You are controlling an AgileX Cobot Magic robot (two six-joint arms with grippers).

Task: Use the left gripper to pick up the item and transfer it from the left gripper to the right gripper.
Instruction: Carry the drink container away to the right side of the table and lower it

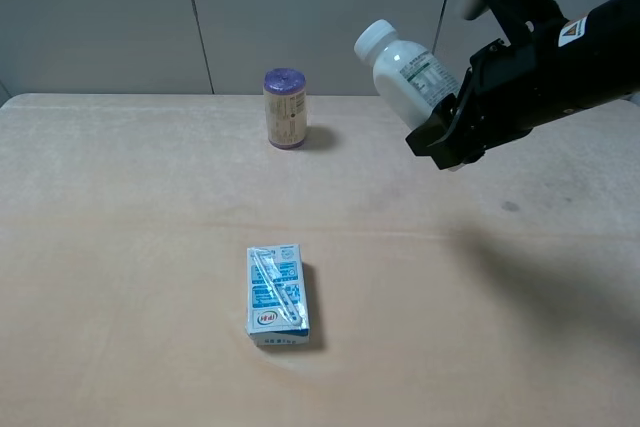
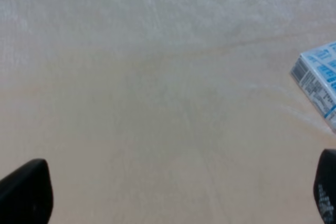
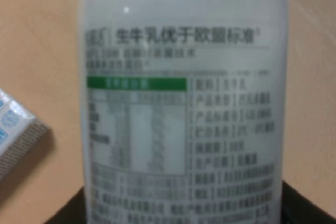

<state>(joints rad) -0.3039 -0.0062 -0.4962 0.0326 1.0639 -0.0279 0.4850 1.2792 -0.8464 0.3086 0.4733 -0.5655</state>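
The item, a white bottle point(image 1: 405, 72) with a white cap, is held tilted in the air above the table's back right, cap pointing up and left. My right gripper point(image 1: 450, 132), black with a white-and-orange sticker, is shut on its lower body. The bottle's label with green print fills the right wrist view point(image 3: 178, 103). My left gripper point(image 2: 173, 198) is open and empty over bare table. Only its two black fingertips point(image 2: 23, 192) show, wide apart. The left arm is out of the exterior high view.
A flat blue-and-white carton point(image 1: 276, 294) lies at the table's middle front; its corner also shows in the left wrist view point(image 2: 320, 82) and the right wrist view point(image 3: 16, 129). A purple-lidded beige jar point(image 1: 284, 108) stands at the back. The beige table point(image 1: 120, 247) ends at a grey wall.
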